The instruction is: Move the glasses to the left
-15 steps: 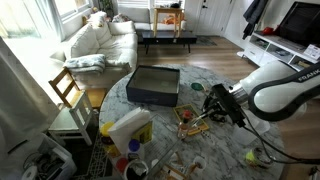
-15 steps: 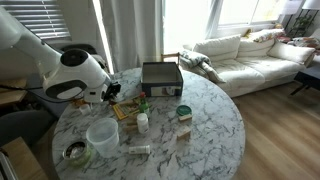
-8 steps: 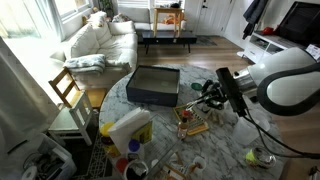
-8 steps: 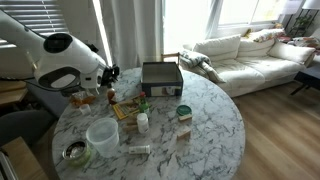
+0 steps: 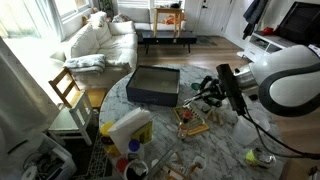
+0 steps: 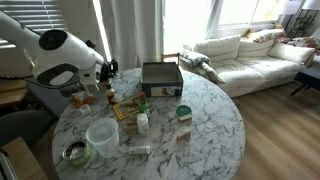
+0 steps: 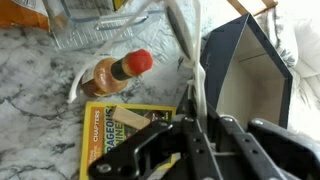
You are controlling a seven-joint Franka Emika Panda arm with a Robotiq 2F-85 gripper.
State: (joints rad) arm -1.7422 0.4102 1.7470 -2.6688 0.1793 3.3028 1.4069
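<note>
The tool (image 7: pixel 200 140) looks clamped on the glasses (image 7: pixel 192 80), held above the counter (image 5: pixel 232 138) just right of the box (image 5: pixel 153 85). Carry them left level, clear of the bottle (image 7: pixel 115 72), then lower gently

Opposed exterior views share the table (image 5: pixel 228 150) (image 6: pixel 205 115) (wrist close above).

white sofa (image 6: pixel 245 55), wood floor (image 6: pixel 285 125), bright windows (image 6: pixel 185 20)
</note>
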